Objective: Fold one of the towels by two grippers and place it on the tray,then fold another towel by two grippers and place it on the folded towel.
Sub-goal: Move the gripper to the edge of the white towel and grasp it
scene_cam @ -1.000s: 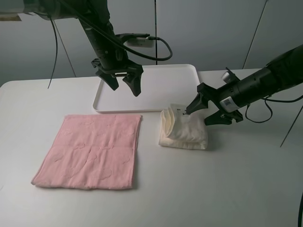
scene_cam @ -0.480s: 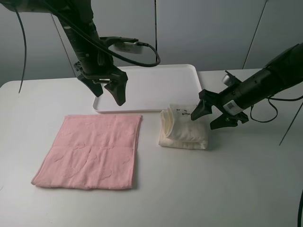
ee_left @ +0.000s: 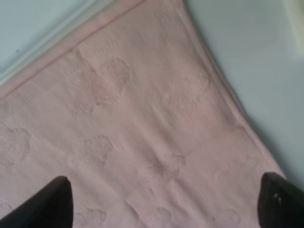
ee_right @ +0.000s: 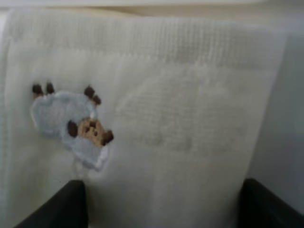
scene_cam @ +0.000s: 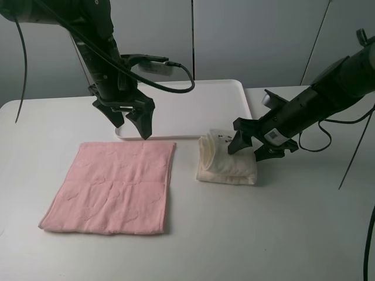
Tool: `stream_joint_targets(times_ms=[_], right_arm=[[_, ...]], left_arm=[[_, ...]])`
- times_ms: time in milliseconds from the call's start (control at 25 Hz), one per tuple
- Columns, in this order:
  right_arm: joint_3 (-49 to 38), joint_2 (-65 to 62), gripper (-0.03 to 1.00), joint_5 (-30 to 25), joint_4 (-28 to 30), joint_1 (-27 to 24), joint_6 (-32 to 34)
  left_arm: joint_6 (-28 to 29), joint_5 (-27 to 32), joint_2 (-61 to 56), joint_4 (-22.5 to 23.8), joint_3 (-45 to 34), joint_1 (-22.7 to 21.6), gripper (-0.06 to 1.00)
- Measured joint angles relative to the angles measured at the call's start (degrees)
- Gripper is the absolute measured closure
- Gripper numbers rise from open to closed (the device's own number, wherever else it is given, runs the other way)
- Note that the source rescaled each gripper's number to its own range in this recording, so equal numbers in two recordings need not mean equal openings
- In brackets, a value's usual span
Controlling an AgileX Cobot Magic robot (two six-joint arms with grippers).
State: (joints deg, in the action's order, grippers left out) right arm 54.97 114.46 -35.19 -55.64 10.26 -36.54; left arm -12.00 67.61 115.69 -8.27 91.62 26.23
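Cream towel (scene_cam: 227, 164) lies folded just off the tray's (scene_cam: 199, 108) near corner. My right gripper (scene_cam: 245, 153) has dropped onto it, jaws apart, so I judge tray placement comes next. Left gripper (scene_cam: 132, 126), wide apart, has left the tray for the pink towel (scene_cam: 111, 187).

Black jointed arms (scene_cam: 99, 52); trailing black cables (scene_cam: 191, 78).

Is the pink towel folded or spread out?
Spread out: the pink towel lies flat on the table, a single open square.
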Motion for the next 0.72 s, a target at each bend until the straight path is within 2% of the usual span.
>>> stream_joint_targets(times_ms=[240, 480, 600, 720], right_arm=[[0.1, 1.01, 0.28, 0.72, 1.73, 0.11, 2.17], [0.73, 2.95, 0.36, -1.55, -0.58, 0.32, 2.39], [0.85, 3.47, 0.54, -1.66, -0.58, 0.32, 2.29], [0.85, 3.95, 0.84, -1.66, -0.48, 0.32, 1.24]], left_arm=[[0.0, -0.1, -1.93, 0.24, -0.09, 0.0, -0.05], [-0.11, 0.01, -2.38, 0.36, -0.09, 0.0, -0.05], [-0.11, 0.01, -2.38, 0.36, -0.09, 0.0, -0.05], [-0.11, 0.5, -2.38, 0.47, -0.09, 0.0, -0.05]])
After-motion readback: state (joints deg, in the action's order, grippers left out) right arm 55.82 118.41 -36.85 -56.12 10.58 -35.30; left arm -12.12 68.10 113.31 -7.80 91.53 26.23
